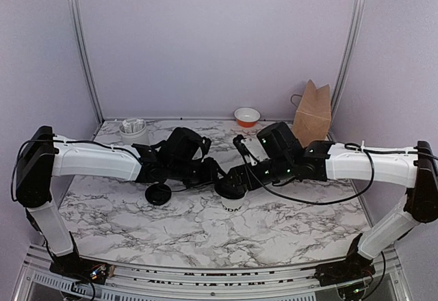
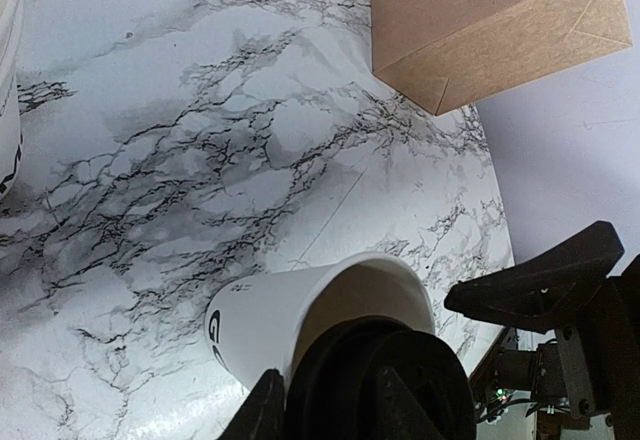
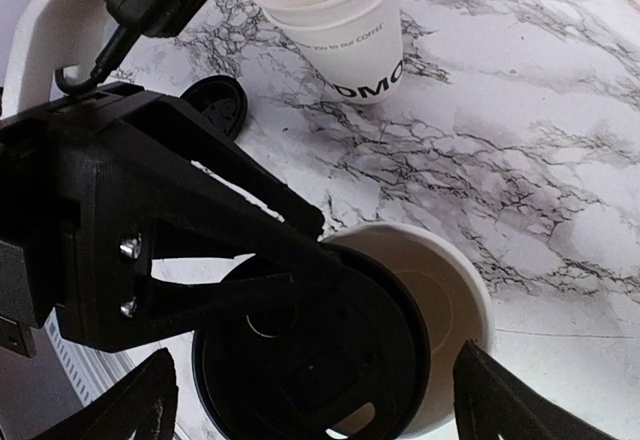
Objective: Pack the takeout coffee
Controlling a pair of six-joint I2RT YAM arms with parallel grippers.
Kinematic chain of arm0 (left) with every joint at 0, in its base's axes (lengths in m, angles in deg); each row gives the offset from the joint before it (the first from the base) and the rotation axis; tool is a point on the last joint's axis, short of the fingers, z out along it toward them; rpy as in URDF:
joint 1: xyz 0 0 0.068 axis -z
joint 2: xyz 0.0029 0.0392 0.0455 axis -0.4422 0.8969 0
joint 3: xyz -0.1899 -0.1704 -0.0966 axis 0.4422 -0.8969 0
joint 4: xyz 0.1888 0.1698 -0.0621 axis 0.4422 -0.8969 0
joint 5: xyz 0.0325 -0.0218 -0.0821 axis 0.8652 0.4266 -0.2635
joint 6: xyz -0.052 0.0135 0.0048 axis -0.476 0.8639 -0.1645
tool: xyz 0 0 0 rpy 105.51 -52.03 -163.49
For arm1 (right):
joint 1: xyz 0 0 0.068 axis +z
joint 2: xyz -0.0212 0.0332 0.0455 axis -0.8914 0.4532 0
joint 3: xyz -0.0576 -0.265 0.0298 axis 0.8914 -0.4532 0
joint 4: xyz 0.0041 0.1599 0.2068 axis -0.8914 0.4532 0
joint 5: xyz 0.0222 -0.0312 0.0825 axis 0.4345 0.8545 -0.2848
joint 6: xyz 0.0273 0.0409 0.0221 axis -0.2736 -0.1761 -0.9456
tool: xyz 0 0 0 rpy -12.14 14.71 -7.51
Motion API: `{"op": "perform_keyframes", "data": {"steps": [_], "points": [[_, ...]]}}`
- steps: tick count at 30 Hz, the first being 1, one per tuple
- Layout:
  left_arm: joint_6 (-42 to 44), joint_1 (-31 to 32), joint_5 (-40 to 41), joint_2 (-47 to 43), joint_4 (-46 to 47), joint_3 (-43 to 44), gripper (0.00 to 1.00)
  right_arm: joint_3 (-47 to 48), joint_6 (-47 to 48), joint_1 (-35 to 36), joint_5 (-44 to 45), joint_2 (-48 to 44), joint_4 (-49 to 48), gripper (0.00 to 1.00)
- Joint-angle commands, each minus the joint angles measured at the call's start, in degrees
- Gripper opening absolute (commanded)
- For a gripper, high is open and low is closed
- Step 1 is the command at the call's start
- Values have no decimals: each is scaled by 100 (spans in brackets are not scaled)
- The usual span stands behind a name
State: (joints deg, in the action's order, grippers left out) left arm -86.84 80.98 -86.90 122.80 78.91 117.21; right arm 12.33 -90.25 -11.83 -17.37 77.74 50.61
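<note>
The paper cup (image 3: 445, 300) stands upright on the marble surface (image 3: 560, 160), its long axis vertical. In the top view it is at mid-frame, where the two arms meet. The black lid (image 3: 310, 360) is not centred on it. In the right wrist view it covers the lower-left part of the mouth and leaves a white crescent open on the right. To cap the cup, I judge the lid must travel toward the right of that frame and come down flat. Whether any edge has seated, I cannot tell. The left hand (image 3: 300, 260) appears to have a narrow grip on the lid, so it is the one placed to do this. The right hand (image 3: 315, 355) is spread wide and holds nothing, one finger at each lower corner of its frame either side of cup and lid.
</note>
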Motion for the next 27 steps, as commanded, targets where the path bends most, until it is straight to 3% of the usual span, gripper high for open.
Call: {"op": "perform_keyframes", "data": {"steps": [1,27], "points": [[32,37,66,123,-156,134,33,81,19,93,-53,117,-55,92],[32,61,69,148,-156,174,33,133,-46,169,61,327,-29,79]]}}
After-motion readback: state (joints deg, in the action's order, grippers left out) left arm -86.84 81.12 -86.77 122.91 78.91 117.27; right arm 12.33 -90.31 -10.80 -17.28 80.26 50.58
